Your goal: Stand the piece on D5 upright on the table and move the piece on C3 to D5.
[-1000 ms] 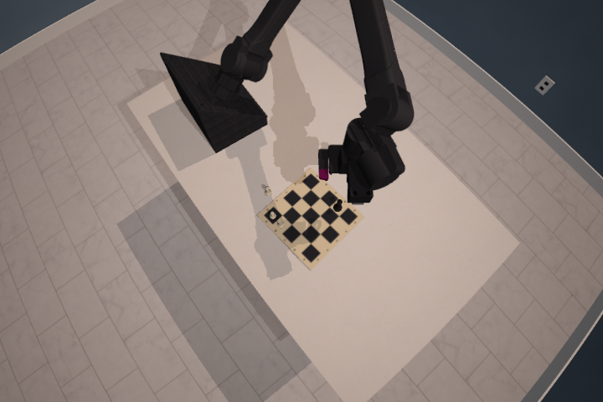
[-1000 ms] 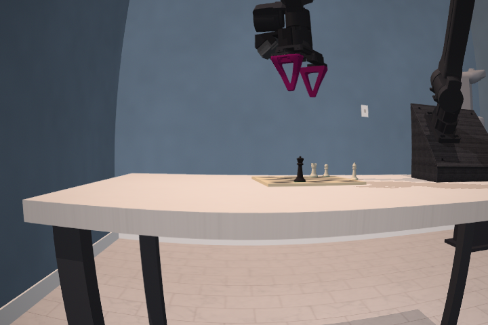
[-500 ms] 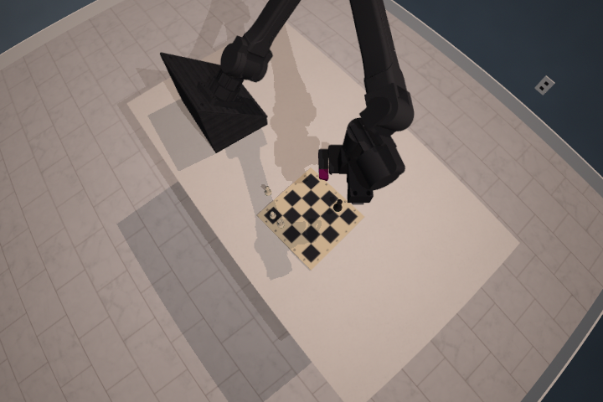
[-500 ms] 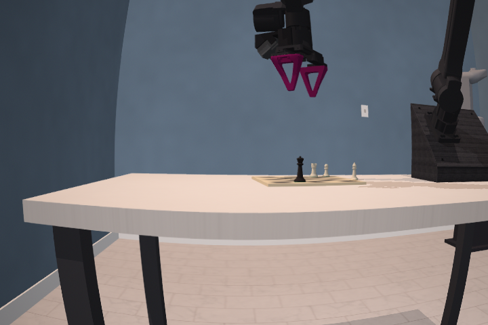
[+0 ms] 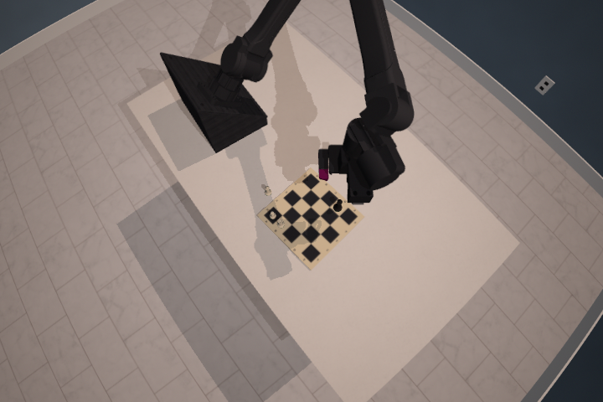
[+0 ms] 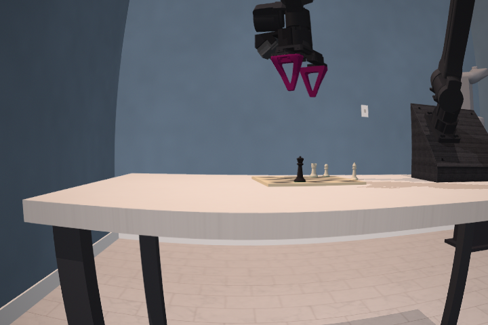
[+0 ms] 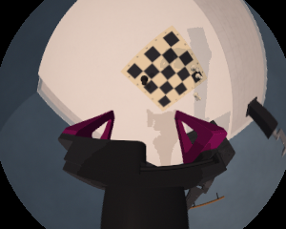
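Note:
The small chessboard (image 5: pixel 310 219) lies on the pale table and also shows in the side view (image 6: pixel 309 180) and the wrist view (image 7: pixel 166 69). A black piece (image 5: pixel 337 205) (image 6: pixel 299 169) stands upright near the board's right side. A white rook-like piece (image 5: pixel 273 215) stands on the left corner square, with a white pawn (image 5: pixel 280 223) right beside it. A white bishop-like piece (image 5: pixel 266 189) (image 6: pixel 354 170) stands upright on the table just off the board. My gripper (image 6: pixel 300 76) (image 7: pixel 144 114) hangs high above the board's far edge, its magenta fingers open and empty. The square letters are too small to read.
The arm's dark wedge-shaped base (image 5: pixel 214 106) (image 6: pixel 455 149) sits on the table behind the board. The arm's shadow falls across the table and part of the board. The table edge lies well away from the board on every side but one.

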